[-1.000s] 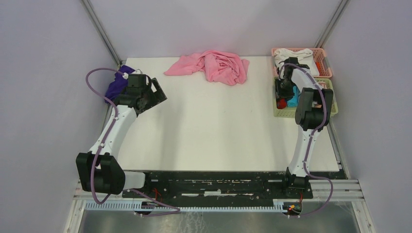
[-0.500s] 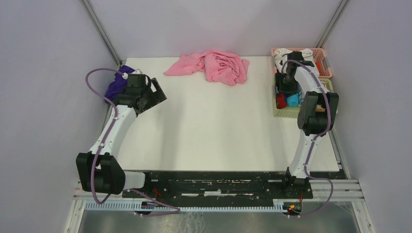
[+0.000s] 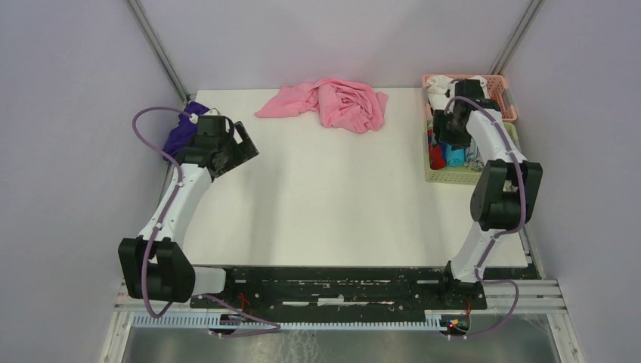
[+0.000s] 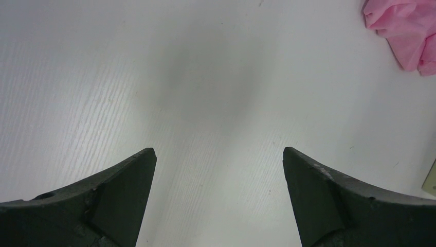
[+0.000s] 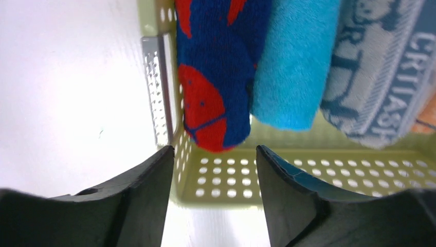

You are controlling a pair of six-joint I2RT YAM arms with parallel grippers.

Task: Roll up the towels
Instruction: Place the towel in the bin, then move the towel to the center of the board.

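The crumpled pink towel lies at the far edge of the table, well apart from both arms; judge it light, limp and floppy, best pinched at a corner or hem, while your left gripper gapes empty over bare tabletop and your right gripper gapes empty above the green basket.

Left claw and right claw agape, empty.

I see my right gripper now sits farther along the green basket, closer to the pink basket; its elbow comes nearer to the bases.
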